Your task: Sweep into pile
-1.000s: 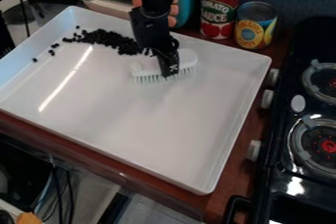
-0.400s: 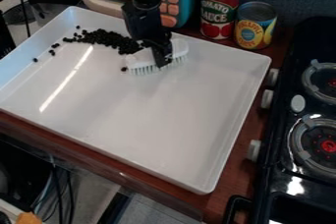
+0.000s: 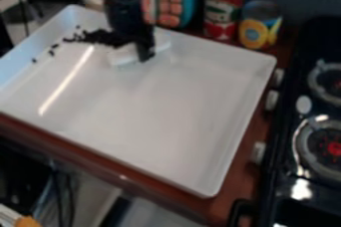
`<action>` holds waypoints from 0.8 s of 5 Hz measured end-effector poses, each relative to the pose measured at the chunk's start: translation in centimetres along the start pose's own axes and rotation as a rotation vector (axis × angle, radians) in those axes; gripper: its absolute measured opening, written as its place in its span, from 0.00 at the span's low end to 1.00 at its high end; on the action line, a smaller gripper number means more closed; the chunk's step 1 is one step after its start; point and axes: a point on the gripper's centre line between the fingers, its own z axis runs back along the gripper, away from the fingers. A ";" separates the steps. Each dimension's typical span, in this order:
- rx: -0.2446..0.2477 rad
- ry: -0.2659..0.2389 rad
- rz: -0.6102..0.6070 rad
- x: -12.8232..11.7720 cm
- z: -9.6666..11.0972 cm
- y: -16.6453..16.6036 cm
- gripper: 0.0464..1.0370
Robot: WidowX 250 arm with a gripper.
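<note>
Our black gripper point(image 3: 145, 56) hangs over the far part of the tray, its fingers closed on a white brush point(image 3: 122, 57) that sits low over the tray floor, one end on each side of them. Beneath it we have the biggest thing, the white tray point(image 3: 153, 116), wide and shallow with raised walls, lying on the reddish-brown wooden counter point(image 3: 231, 183). Next in size comes the black stove point(image 3: 286, 202), just beside the tray's right edge in our view, with two round burners glowing red and pale knobs along its near side. Behind the tray we see a teal box point(image 3: 195, 3) with rows of pink buttons; to its right stand two upright cans, the taller red one point(image 3: 220, 19) and the shorter yellow one point(image 3: 259, 32). Smallest are the black beans point(image 3: 98, 37), gathered in a band near the tray's far left corner, left of the gripper and close by the brush, with a few strays off towards the left wall.
</note>
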 end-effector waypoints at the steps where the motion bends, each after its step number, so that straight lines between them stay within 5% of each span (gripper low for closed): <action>1: -0.015 -0.012 0.024 0.7 -0.3 -1.5 0.68; 4: -0.056 -0.040 0.124 2.7 -0.6 -5.7 0.68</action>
